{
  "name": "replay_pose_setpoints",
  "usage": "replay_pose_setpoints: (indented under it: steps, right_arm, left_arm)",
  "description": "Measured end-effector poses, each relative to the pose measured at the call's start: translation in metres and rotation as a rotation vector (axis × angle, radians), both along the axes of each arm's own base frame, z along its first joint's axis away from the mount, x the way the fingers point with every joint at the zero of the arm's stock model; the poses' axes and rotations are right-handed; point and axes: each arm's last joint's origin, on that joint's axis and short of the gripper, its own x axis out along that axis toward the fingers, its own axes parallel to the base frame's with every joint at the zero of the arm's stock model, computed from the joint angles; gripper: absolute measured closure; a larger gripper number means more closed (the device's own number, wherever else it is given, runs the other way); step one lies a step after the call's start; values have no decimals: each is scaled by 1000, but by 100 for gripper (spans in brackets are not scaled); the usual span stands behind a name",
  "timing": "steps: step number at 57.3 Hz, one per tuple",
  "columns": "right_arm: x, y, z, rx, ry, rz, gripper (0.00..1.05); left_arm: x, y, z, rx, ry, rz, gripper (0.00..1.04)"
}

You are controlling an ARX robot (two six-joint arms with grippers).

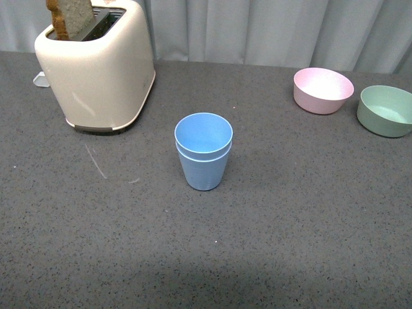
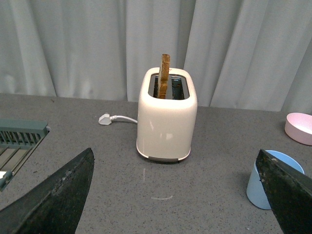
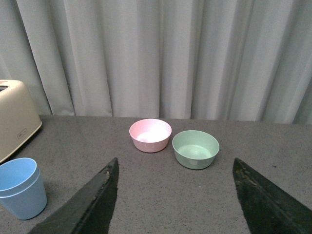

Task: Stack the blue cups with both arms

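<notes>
Blue cups [image 1: 203, 151] nested upright on table [image 1: 290, 225]: stacking looks done. Left gripper [image 2: 175, 195], right gripper [image 3: 175, 195] wide apart, empty.

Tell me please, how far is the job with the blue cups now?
It looks finished: one of the blue cups sits nested inside the other, upright on the table. Nothing is in hand: the left pincer and the right pincer are both open and empty, away from the stack. Nothing seems left to do.
</notes>
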Motion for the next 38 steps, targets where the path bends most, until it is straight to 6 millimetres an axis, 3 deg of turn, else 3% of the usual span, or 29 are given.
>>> replay_pose_setpoints:
  steps: [8, 38]
  right_arm:
    - [0, 0, 0, 1, 0, 0, 8]
    - [0, 0, 0, 1, 0, 0, 10]
  left_arm:
    - [0, 0, 0, 0, 0, 0, 7]
    - [0, 0, 0, 0, 0, 0, 7]
